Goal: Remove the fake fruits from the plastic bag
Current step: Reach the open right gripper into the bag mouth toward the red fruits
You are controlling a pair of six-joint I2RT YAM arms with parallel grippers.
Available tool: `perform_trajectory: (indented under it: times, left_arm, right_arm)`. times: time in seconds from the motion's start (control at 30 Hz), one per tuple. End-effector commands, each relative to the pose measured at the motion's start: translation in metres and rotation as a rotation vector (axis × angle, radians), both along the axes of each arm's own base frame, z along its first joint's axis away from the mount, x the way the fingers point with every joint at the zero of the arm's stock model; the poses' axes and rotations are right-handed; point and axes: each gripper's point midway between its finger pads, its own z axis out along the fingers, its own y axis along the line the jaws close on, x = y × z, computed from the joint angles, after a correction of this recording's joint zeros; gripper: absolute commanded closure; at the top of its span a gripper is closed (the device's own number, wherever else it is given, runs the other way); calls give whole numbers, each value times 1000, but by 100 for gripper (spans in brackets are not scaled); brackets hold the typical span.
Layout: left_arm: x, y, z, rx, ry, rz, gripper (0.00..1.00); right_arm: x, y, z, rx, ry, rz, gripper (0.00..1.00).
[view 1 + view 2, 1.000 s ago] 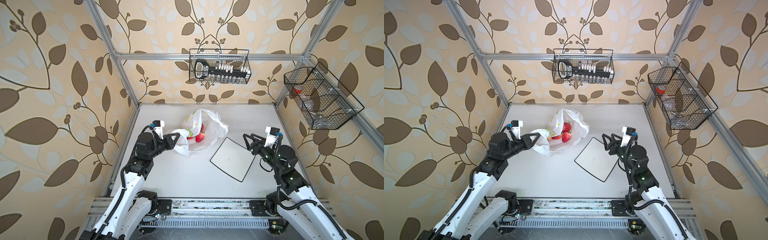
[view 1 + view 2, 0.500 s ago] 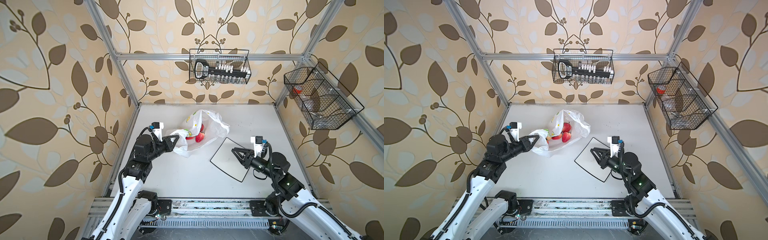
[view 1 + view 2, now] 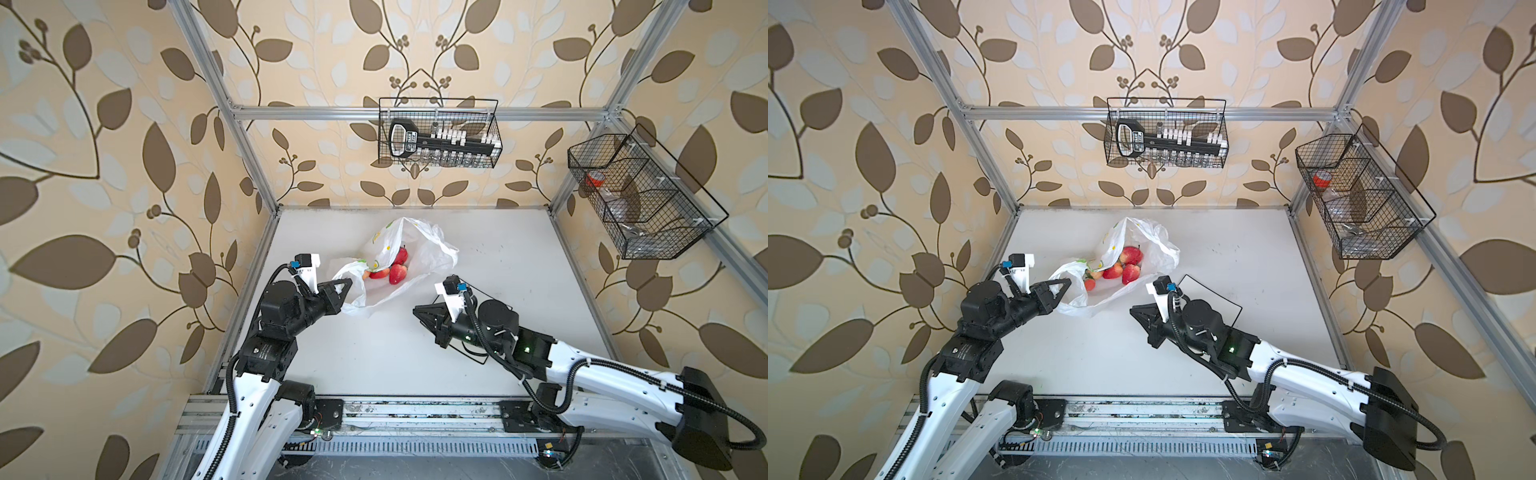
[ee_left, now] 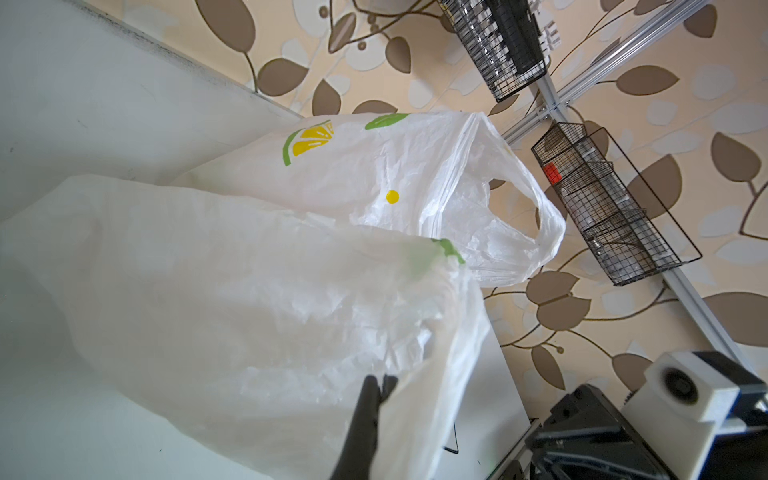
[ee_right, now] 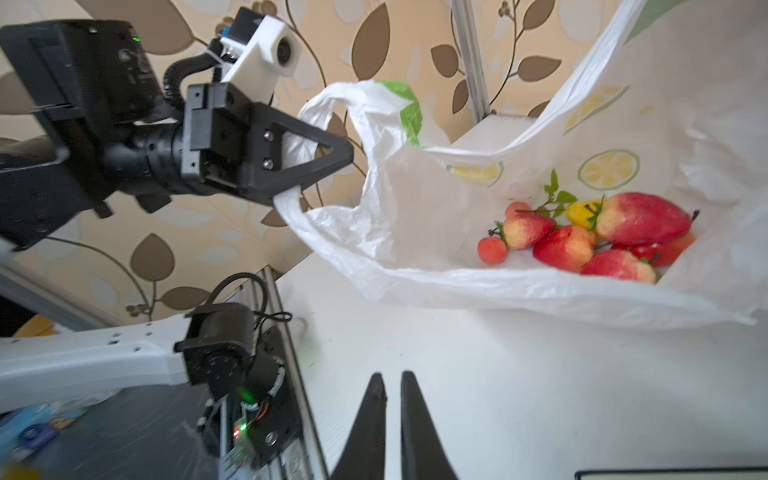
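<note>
Left gripper (image 5: 345,160) noted pinching the rim of the plastic bag (image 3: 428,249), so that the mouth is held raised and open toward the right gripper (image 5: 389,380). The latter is seen almost pressed together, empty, high over the bench (image 3: 374,353) just outside the mouth. The fake fruits (image 5: 582,241) are heaped deep inside the bag. It is judged that the jaws should be spread before entry, the lower lip cleared, and the nearest small fruit taken first. Fruit count not determinable, since the pieces overlap; the plate (image 3: 1212,291) is largely hidden under the right arm.
</note>
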Motion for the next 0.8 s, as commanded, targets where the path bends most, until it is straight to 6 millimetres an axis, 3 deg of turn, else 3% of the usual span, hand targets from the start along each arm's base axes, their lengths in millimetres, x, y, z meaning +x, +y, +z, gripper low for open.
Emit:
perform_trajectory:
  times: [0.0, 0.13, 0.27, 0.33, 0.57, 0.77]
  left_arm:
    - [-8, 6, 7, 54, -7, 18, 100]
    - [-15, 6, 3, 50, 12, 16, 100]
    - [-20, 8, 4, 30, 8, 27, 100]
    - [-23, 8, 5, 23, 6, 28, 100]
    - [-29, 8, 11, -19, 4, 39, 100]
    - [-29, 8, 21, -100, -45, 52, 100]
  right_arm:
    - [23, 13, 30, 79, -46, -81, 90]
    - [50, 37, 24, 36, -23, -141, 93]
    - [76, 58, -8, -38, 3, -195, 100]
    - [89, 66, -15, -57, -1, -223, 100]
    - [116, 68, -47, -48, 54, -358, 100]
    - [117, 69, -83, 111, 312, -435, 100]
